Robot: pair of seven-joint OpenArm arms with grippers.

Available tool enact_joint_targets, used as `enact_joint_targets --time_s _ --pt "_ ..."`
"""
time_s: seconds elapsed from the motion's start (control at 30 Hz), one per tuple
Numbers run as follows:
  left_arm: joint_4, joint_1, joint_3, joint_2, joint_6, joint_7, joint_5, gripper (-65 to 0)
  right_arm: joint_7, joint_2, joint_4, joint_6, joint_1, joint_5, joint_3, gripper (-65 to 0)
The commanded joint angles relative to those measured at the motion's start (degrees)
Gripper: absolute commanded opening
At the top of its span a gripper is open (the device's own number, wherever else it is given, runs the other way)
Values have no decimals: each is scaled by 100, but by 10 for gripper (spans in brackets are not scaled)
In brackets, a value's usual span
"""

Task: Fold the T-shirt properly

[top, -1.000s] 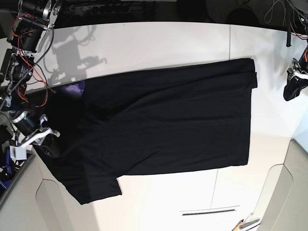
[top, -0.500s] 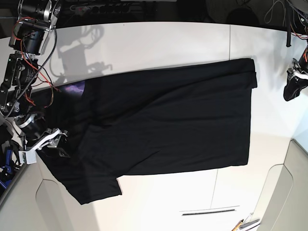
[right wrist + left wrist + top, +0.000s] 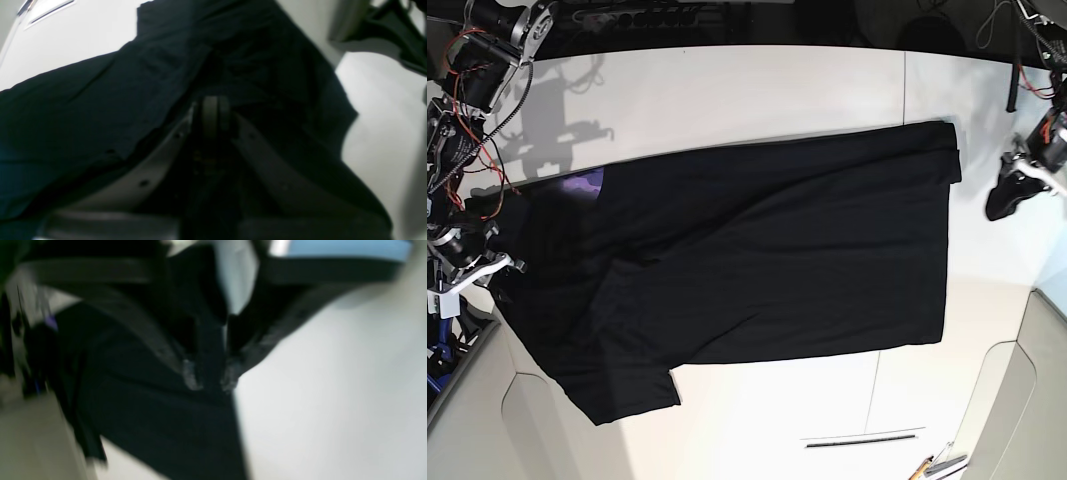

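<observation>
At the frame's left edge the right hand (image 3: 495, 268) has pulled back from over the large black cloth T-shirt (image 3: 767, 260) to its edge and now hovers shut and empty well above it, while the left hand (image 3: 1005, 198), its opening unclear, nears the hem, so a fold looks about to begin.

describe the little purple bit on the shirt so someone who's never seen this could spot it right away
Start at the white table and the big black T-shirt spread across it. In the base view, follow its upper edge to the left end, near the right gripper. The purple patch peeking out there is the only colour on the black cloth.

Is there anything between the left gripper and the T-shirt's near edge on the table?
Nothing visible. In the base view only bare white table separates the left gripper from the T-shirt; the blurred left wrist view shows no other object either.
</observation>
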Motion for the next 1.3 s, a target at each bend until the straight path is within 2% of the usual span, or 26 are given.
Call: enact_joint_targets --time_s 0.0,0.03,0.17,0.4,0.57,0.73,0.97,1.03,1.17,1.27 --pt "107 -70 146 -111 -54 -74 42 -609 129 94 90 22 125 -35 9 -650" --pt "107 -94 337 -111 -54 -83 170 -646 129 94 90 22 125 -136 -9 -650" --pt "107 -208 881 -111 -54 -81 719 -650 131 94 85 20 122 -529 -31 -650" --pt "173 -216 1014 -111 -54 -70 1224 -650 450 98 -232 17 122 -1040 -31 -650" --pt "857 -83 1014 -111 -54 426 1235 -650 713 96 -1071 22 122 -964 -31 -650" --pt "1567 275 1019 -37 -54 426 1224 -650 984 94 -1198 22 -81 -953 -52 -650" --pt "1182 273 1023 470 -54 256 1720 -650 984 96 -1198 20 -227 -1095 -52 -650" --pt "986 273 1023 529 -54 214 1838 -650 938 96 -1198 20 -278 -1003 -52 -650" --pt "612 278 1023 531 240 223 2168 -650 817 96 -1193 24 -422 -649 -52 -650" --pt "531 369 1016 498 286 262 2251 -650 439 96 -1169 26 -498 -293 -52 -650"
